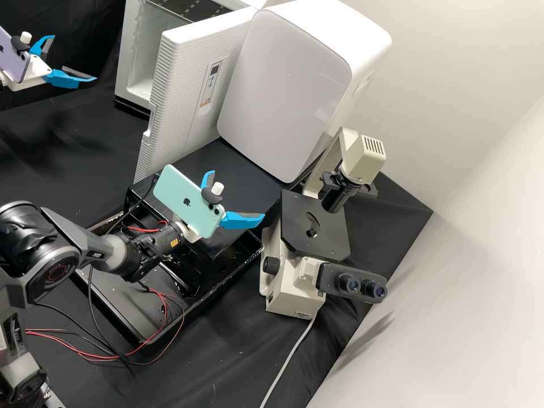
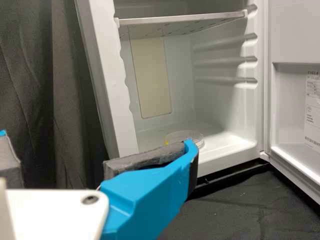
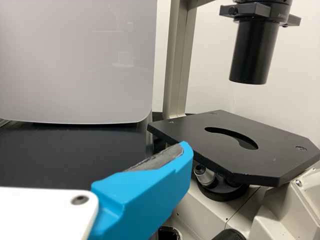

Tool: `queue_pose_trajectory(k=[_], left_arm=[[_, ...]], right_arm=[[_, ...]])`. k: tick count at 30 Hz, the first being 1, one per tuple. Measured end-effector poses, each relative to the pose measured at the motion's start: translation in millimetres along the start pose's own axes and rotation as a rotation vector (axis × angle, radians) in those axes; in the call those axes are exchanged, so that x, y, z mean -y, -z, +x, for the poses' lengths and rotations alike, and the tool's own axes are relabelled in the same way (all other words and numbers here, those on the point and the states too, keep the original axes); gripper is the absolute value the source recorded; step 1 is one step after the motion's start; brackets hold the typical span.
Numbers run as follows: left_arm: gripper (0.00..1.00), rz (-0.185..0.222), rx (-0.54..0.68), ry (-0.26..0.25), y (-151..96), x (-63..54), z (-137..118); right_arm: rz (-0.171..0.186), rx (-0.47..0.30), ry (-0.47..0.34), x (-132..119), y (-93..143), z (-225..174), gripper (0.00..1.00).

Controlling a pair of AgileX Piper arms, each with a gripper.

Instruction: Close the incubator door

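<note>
The incubator (image 1: pixel 132 73) stands at the back with its ribbed door (image 1: pixel 184 99) swung wide open. Left of it, apart from both body and door, my left gripper (image 1: pixel 73 58) is open and empty. My right gripper (image 1: pixel 237 194), also open and empty, is over the black box in front of the white appliance, away from the door. In the left wrist view, the left gripper (image 2: pixel 97 142) faces the incubator's interior (image 2: pixel 220 100), with the door's inner side (image 2: pixel 290 107) beyond the opening. In the right wrist view, the right gripper (image 3: pixel 95 147) has one blue finger visible.
A clear dish (image 2: pixel 186 137) lies on the incubator floor below a shelf (image 2: pixel 182 22). The white rounded appliance (image 1: pixel 289 85) stands beside the door. The microscope (image 1: pixel 314 226) is right of my right gripper. Black and red cables cross the front tray (image 1: pixel 124 300).
</note>
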Motion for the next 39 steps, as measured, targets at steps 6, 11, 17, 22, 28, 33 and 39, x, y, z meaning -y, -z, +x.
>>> queue_pose_trajectory(k=[6, 11, 17, 22, 28, 33, 39], left_arm=[[1.00, 0.000, 0.000, 0.000, 0.0, 0.0, 0.0], [1.00, 0.000, 0.000, 0.000, 0.0, 0.0, 0.0], [1.00, 0.000, 0.000, 0.000, 0.0, 0.0, 0.0], [1.00, 0.000, 0.000, 0.000, 0.0, 0.0, 0.0], [1.00, 0.000, 0.000, 0.000, 0.0, 0.0, 0.0], [1.00, 0.000, 0.000, 0.000, 0.0, 0.0, 0.0], [1.00, 0.000, 0.000, 0.000, 0.0, 0.0, 0.0]], right_arm=[[0.000, 0.000, 0.000, 0.0, 0.0, 0.0, 1.00], [0.000, 0.000, 0.000, 0.0, 0.0, 0.0, 1.00], [0.000, -0.023, -0.021, -1.6, 2.4, 0.0, 0.00], [-0.003, -0.078, -0.042, -4.4, 14.4, 5.7, 0.00], [-0.016, -0.174, -0.086, -13.5, 40.1, 24.4, 0.00], [-0.053, -0.230, -0.118, -17.1, 57.7, 41.5, 0.00], [-0.072, -0.278, -0.156, -25.8, 75.7, 60.1, 0.00]])
